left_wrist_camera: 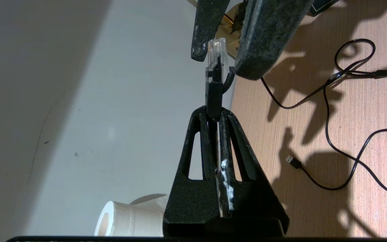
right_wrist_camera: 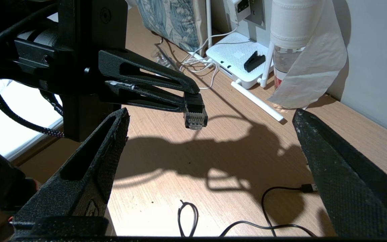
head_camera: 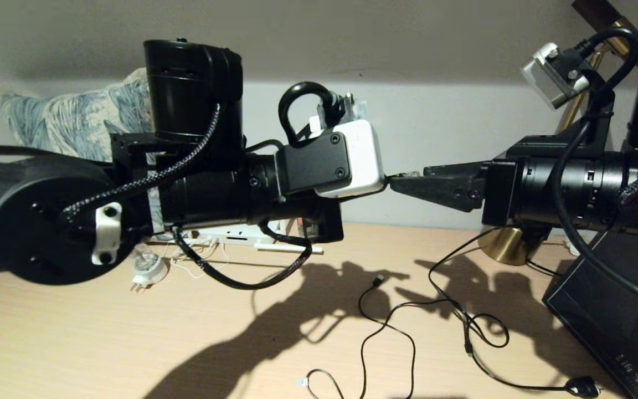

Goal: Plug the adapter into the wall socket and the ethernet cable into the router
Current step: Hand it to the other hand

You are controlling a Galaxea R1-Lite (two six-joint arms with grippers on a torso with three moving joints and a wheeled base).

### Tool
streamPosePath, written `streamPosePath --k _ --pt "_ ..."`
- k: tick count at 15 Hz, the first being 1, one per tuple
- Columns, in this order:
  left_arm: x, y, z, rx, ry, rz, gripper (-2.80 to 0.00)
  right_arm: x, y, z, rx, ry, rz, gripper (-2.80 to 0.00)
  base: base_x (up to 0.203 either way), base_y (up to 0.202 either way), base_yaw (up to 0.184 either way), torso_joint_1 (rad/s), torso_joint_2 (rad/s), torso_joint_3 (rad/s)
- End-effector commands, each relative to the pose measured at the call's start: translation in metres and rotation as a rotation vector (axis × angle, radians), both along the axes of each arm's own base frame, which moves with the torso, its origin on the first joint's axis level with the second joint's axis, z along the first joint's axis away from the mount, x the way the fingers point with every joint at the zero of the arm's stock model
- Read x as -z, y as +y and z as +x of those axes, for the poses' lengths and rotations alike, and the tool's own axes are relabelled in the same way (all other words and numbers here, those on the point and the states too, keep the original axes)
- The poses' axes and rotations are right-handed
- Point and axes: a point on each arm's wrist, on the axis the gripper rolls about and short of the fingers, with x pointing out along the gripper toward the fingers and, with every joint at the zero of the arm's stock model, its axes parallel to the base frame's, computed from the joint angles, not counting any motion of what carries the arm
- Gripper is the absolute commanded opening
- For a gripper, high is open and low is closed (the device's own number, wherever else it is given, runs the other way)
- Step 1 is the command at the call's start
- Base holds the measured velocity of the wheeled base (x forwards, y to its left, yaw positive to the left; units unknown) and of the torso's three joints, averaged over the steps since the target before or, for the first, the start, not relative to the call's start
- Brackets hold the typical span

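- A light wooden desk (head_camera: pixel 103 343) is seen stretching to a pale wall, with both arms raised above it and meeting tip to tip near the middle.
- The left gripper (left_wrist_camera: pixel 215 116) is held level above the desk, its jaws pressed together and pinching the black boot of the ethernet cable (right_wrist_camera: pixel 195 112), whose clear clip connector is shown sticking out past the tips.
- The right gripper (right_wrist_camera: pixel 210 124) is pointed at it from the opposite side, its jaws spread wide, with the connector lying between the two tips and touched by neither.
- The router (right_wrist_camera: pixel 239 58) is laid flat at the back of the desk beside the wall, a small black piece on top.
- A thin black USB cable (head_camera: pixel 396 327) is looped on the desk below the arms.
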Motion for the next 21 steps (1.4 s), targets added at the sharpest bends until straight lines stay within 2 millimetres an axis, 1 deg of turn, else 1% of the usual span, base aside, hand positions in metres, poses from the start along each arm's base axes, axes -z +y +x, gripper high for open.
streamPosePath --k 1,8,9,16,21 --pt "-0.002 0.001 -0.001 0.002 -0.010 -0.002 -2.80 0.000 0.000 -0.001 -0.005 0.000 0.003 0.00 0.000 0.000 0.000 0.000 0.00 0.000" --pt "-0.001 0.000 -0.002 0.006 -0.009 -0.001 -2.80 0.003 0.003 -0.003 -0.019 0.008 -0.004 0.00 0.000 0.000 0.000 0.000 0.00 0.000" --pt "0.000 0.000 -0.001 0.005 -0.007 0.000 -2.80 0.003 0.003 -0.002 -0.019 0.009 -0.003 -2.80 0.000 0.000 0.000 0.000 0.00 0.000" --pt "0.001 -0.007 -0.006 0.029 -0.004 0.003 -2.80 0.003 0.004 -0.002 -0.022 0.009 -0.001 -2.80 0.000 0.000 0.000 0.000 0.00 0.000" --pt "0.007 -0.015 -0.006 0.048 0.005 0.015 -2.80 0.004 0.004 -0.002 -0.023 0.012 -0.004 -2.80 0.000 0.000 0.000 0.000 0.00 0.000"
